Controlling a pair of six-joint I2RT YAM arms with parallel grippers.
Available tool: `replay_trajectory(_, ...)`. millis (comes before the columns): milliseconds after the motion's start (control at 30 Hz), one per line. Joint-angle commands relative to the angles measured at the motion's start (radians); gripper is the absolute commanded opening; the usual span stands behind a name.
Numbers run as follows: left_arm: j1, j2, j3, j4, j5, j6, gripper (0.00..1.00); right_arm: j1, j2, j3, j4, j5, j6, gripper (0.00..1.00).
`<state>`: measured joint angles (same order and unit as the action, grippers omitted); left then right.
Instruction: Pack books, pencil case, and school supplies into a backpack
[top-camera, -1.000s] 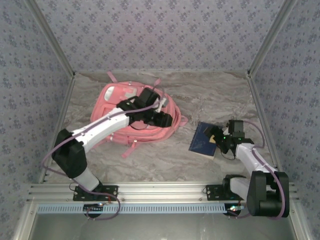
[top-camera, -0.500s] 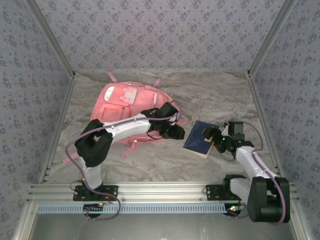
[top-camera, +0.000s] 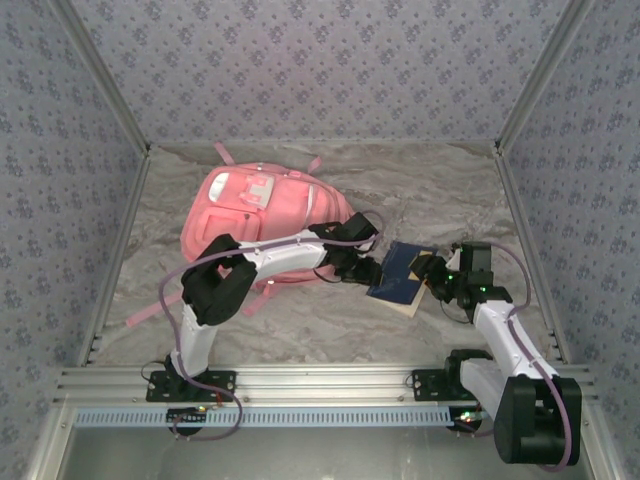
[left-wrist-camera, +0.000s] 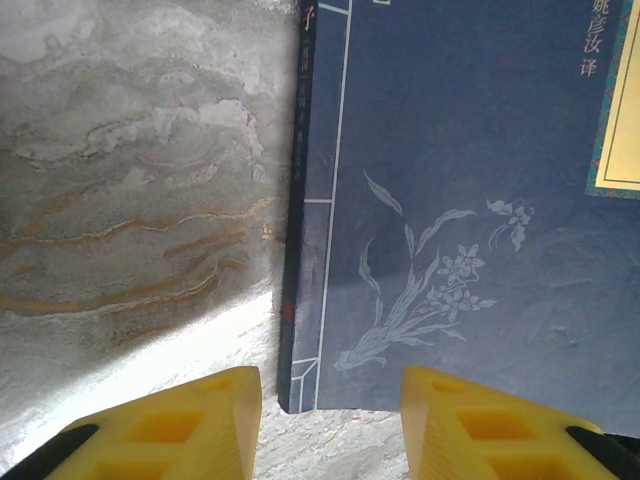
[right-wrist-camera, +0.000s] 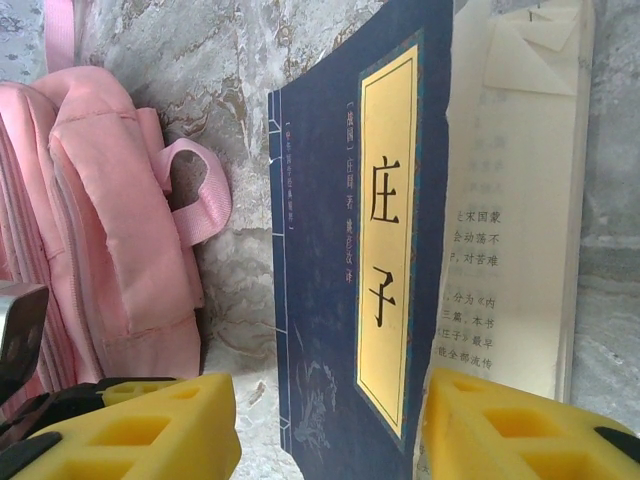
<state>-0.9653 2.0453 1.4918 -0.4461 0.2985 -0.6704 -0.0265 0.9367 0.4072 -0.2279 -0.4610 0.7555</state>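
A dark navy book (top-camera: 403, 266) with a yellow title label lies on the marble table, right of the pink backpack (top-camera: 262, 208). My left gripper (top-camera: 372, 270) reaches across to the book's left edge. In the left wrist view the book's (left-wrist-camera: 460, 200) near corner sits just ahead of the gap, and the left gripper (left-wrist-camera: 330, 405) is open and holds nothing. My right gripper (top-camera: 432, 273) is at the book's right edge. Its view shows the right gripper (right-wrist-camera: 332, 420) open, the navy cover (right-wrist-camera: 320, 250) between the yellow fingers and a white printed page (right-wrist-camera: 515, 200) exposed beside it.
The backpack (right-wrist-camera: 100, 220) with its pink strap loop (right-wrist-camera: 205, 190) lies close to the book's left. Bare marble table (top-camera: 440, 190) stretches behind the book. Patterned walls (top-camera: 560, 160) close in the sides and back.
My left arm has swung right, off the backpack, to the book's left edge. The right gripper's jaws have narrowed around the book, which has shifted slightly left.
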Motion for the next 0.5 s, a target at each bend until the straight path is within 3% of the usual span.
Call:
replay_trajectory(0, -0.008, -0.001, 0.024, -0.021, -0.010, 0.015, 0.40, -0.001, 0.006, -0.014, 0.004, -0.004, 0.010, 0.51)
replay_trajectory(100, -0.007, -0.025, 0.016, -0.023, -0.013, 0.018, 0.40, -0.001, 0.014, -0.031, 0.013, -0.004, 0.013, 0.47)
replay_trajectory(333, 0.001, -0.106, -0.003, -0.050, -0.043, 0.025, 0.40, -0.003, -0.004, -0.029, -0.007, -0.004, 0.022, 0.09)
replay_trajectory(467, 0.033, -0.183, -0.055, -0.023, -0.027, -0.017, 0.44, -0.001, -0.045, -0.002, -0.027, -0.004, 0.035, 0.00)
